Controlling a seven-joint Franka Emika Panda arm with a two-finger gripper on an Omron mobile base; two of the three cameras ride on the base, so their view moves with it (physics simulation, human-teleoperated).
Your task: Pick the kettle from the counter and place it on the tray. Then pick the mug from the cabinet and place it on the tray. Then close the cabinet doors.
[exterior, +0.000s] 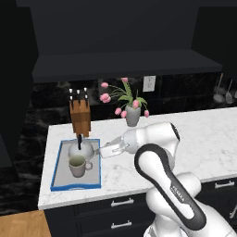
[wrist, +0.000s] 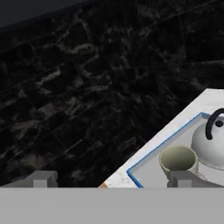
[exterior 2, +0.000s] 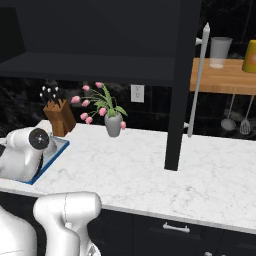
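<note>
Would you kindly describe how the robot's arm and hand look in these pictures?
The arm is glossy white with rounded, bulbous segments, dark joint bands and small dark lettering on one link. A round dark cap sits on one joint. The hand is pale grey-white, with small grey finger tips.

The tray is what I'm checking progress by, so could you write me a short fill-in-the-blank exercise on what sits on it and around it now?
1. Both the kettle and the ____ stand on the tray.
2. The tray's raised rim is coloured ____.
3. Behind the tray on the counter stands a wooden ____ block.
4. The gripper, beside the tray, has its jaws ____.

Missing words: mug; blue; knife; open
</note>
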